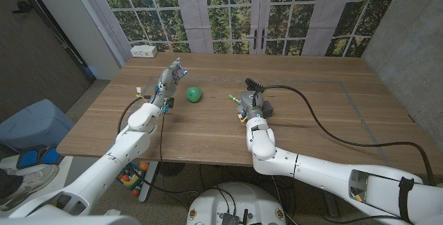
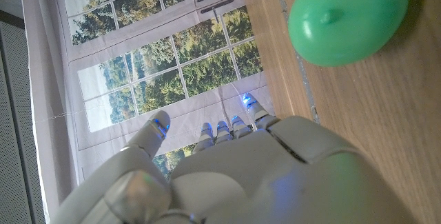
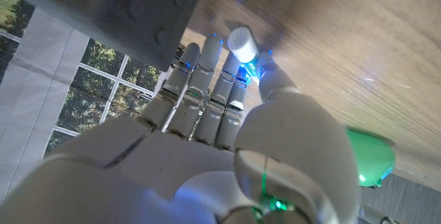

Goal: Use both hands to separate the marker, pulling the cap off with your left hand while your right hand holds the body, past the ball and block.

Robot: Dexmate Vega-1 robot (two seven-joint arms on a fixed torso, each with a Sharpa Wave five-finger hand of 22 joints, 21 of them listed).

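Nearest the lens, both white arms reach in over the wooden table (image 1: 311, 149). The right hand (image 1: 253, 105) sits mid-table w/ fingers closed narrow around the marker (image 3: 242, 45), thumb pressing it against the fingertips. One short white end pokes out past them in the right wrist view; a green part sticks out of the grip on the left in the head view. A grey block (image 3: 131, 10) stands just beside that hand on the far side, and a black cable (image 1: 311, 118) trails away toward the table's right edge.

The left hand (image 1: 167, 81) hangs well apart from the marker, fingers spread wide & holding nothing, palm upright. The green ball (image 1: 194, 94) lies btwn the two hands, nearer the left.

Cap looks not yet pulled; which end carries it can't be told from these views.

Handling, as a judgement: marker prob. light, stiff plastic, smooth & a bit slippery, so it could twist or slide in a loose grip. Cap likely a snug friction fit that lets go suddenly. Best hold for the left hand is a pinch on the cap alone, close to the seam, pulling straight along the barrel. The right hand should keep the body clamped w/ the cap end left free. The left hand's path crosses the ball, which would roll at a touch, so pass over or round it.
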